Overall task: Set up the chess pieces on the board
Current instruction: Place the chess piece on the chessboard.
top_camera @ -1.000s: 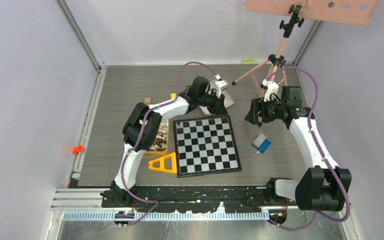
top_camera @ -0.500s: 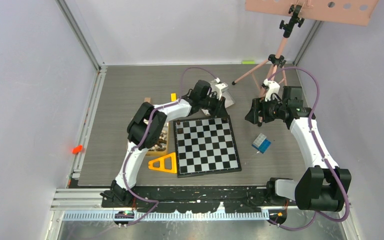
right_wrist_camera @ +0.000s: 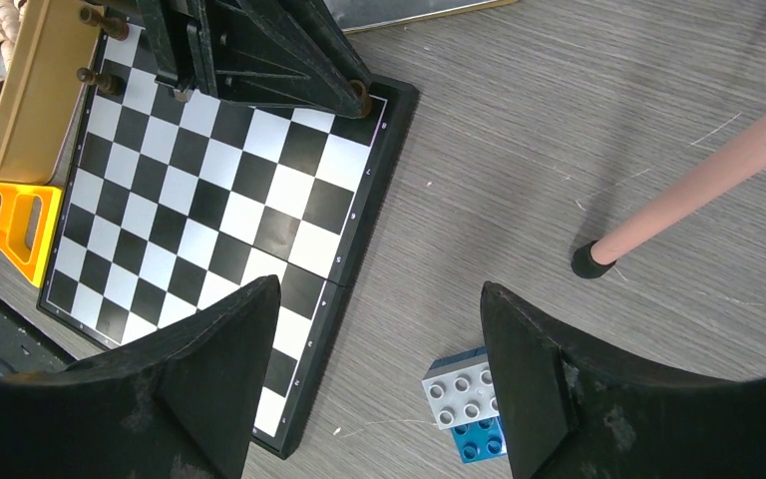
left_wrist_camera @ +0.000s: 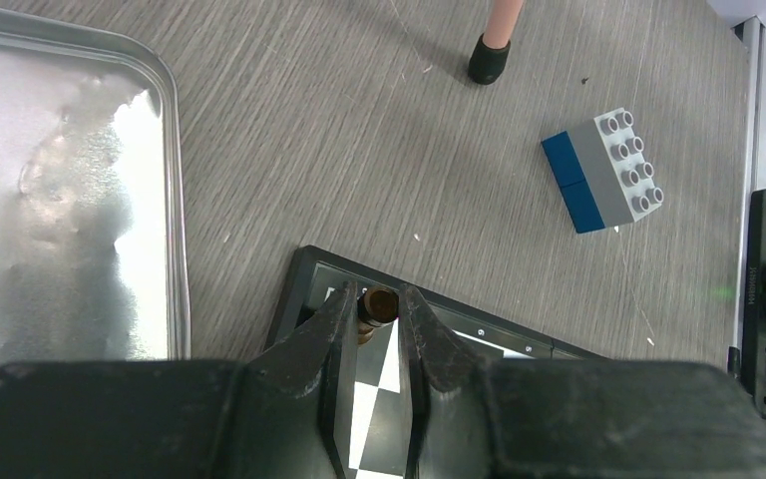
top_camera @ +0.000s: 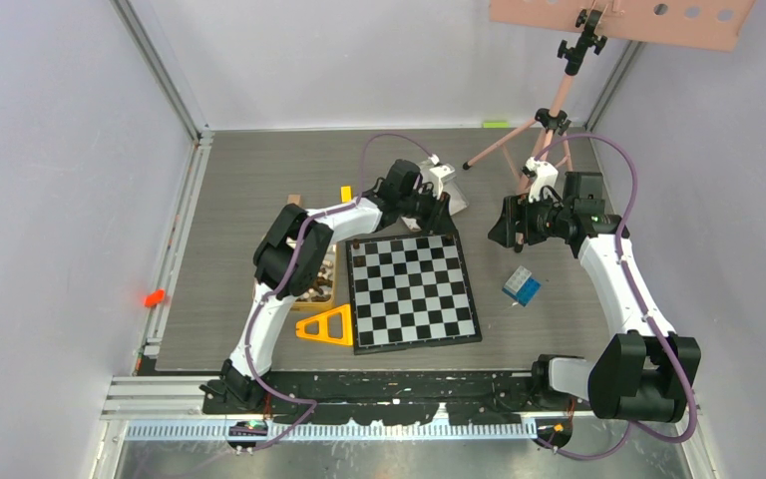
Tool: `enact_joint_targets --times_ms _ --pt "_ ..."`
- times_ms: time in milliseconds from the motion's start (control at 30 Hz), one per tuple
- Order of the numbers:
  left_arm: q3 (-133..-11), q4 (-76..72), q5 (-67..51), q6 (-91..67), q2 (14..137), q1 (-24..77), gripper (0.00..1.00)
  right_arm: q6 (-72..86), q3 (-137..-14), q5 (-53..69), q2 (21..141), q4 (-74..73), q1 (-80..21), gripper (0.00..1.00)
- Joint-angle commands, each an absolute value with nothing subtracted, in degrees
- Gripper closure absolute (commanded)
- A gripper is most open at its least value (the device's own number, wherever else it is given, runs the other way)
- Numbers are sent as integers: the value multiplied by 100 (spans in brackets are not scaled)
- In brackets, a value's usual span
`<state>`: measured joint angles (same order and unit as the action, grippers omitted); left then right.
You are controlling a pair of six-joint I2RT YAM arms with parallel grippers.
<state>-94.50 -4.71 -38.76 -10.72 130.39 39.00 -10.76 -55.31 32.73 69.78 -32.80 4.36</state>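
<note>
Left wrist camera showed my left gripper clamped on a dark brown chess piece at the far right corner of the board. Whether the piece touched its square, I could not tell. Another dark piece stood near the board's far left corner. My right gripper hung with fingers wide apart, holding nothing, off the board's right edge above a blue-and-grey brick on the worktop.

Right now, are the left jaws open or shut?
Shut: the left jaws pinch a dark chess piece between both fingers at the board's far right corner.
</note>
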Motion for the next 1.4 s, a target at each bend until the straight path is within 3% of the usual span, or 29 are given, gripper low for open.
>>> enact_joint_targets --times_ms 0,767,1233,1367 --pt "-9498 -833 -3870 -1072 13034 3929 86 -1099 -5511 3407 6970 -3097 466 21" --pt "-9318 -756 -3808 -1158 12990 3938 69 -1125 -5502 3436 6968 -3123 483 21" --pt "-9646 -587 -3823 -1095 13133 3987 68 -1142 -5502 3470 7014 -3175 483 21" --pt "-9624 -547 -3859 -1090 13128 4017 72 -1155 -5502 3472 7014 -3182 490 21"
